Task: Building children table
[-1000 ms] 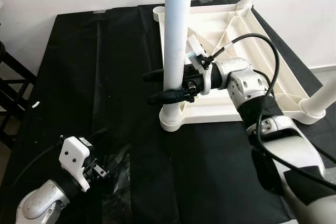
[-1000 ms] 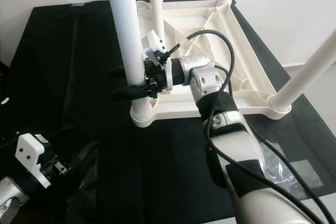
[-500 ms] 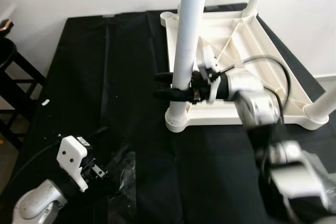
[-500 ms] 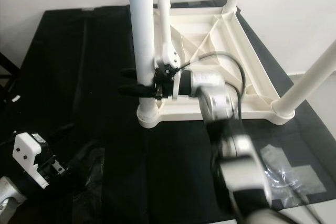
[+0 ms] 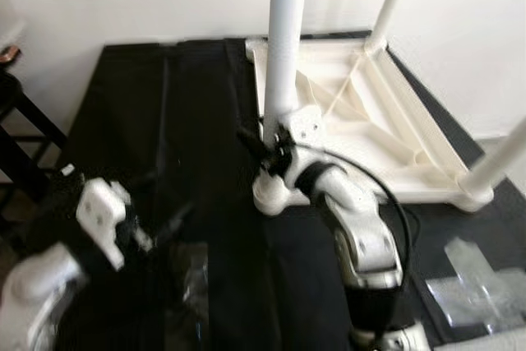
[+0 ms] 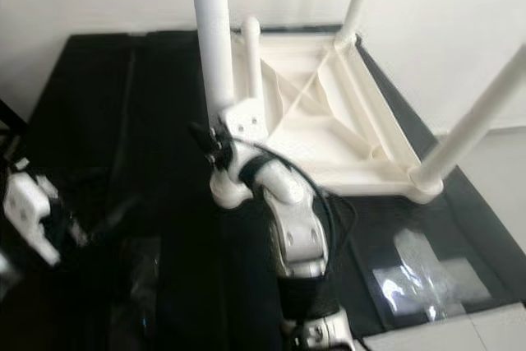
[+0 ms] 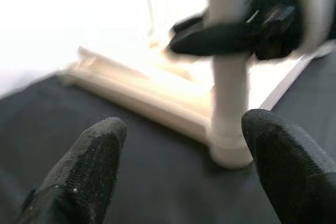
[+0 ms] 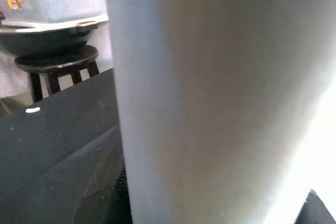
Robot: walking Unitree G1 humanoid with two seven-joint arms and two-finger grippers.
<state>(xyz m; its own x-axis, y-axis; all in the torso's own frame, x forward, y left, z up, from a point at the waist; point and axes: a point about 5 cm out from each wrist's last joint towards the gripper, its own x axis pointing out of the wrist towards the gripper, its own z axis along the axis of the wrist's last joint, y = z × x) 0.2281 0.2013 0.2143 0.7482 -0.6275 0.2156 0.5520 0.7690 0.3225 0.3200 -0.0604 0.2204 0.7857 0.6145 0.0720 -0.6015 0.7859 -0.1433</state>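
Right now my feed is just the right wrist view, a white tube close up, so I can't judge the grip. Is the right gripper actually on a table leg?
Observer: Yes. The right gripper is clamped around the near-left leg just above its socket.
Operator: Is the table upside down?
Observer: Yes, the tabletop lies inverted on the black cloth, legs pointing up.
Operator: Where is the left gripper?
Observer: The left gripper hangs open short of that leg, touching nothing.
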